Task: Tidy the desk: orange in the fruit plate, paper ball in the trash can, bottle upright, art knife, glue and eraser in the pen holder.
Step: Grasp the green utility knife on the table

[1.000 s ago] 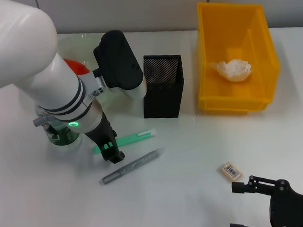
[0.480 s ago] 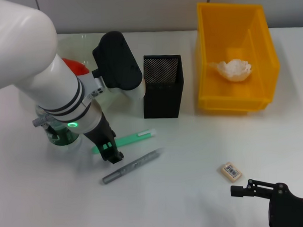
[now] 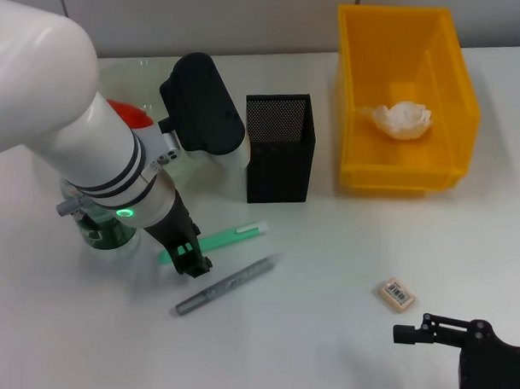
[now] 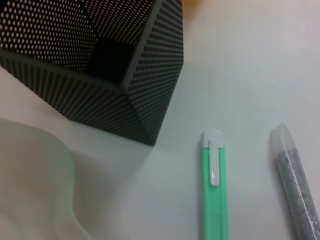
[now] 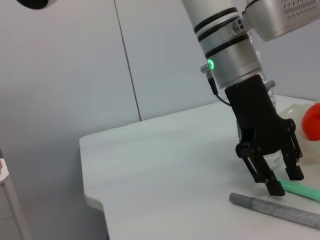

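Observation:
The green art knife [image 3: 228,238] and the grey glue stick [image 3: 227,285] lie side by side in front of the black mesh pen holder [image 3: 279,148]. My left gripper [image 3: 192,262] stands open just over the knife's left end; the right wrist view shows its fingers [image 5: 274,186] spread above the table. The eraser [image 3: 397,294] lies alone at the front right, with my right gripper [image 3: 401,368] open a little nearer than it. The paper ball [image 3: 401,118] sits in the yellow trash can [image 3: 357,95]. The orange [image 3: 130,113] shows in the fruit plate [image 3: 132,70]. The bottle [image 3: 101,230] stands behind my left arm, mostly hidden.
The left wrist view shows the pen holder [image 4: 100,75], the knife [image 4: 214,200], the glue [image 4: 295,190] and a pale edge of the fruit plate [image 4: 35,185]. Bare table stretches between the glue and the eraser. The table's edge lies just in front of the right gripper.
My right gripper has moved only very slightly toward the table's front edge, away from the eraser. The left arm and every object stay where they were.

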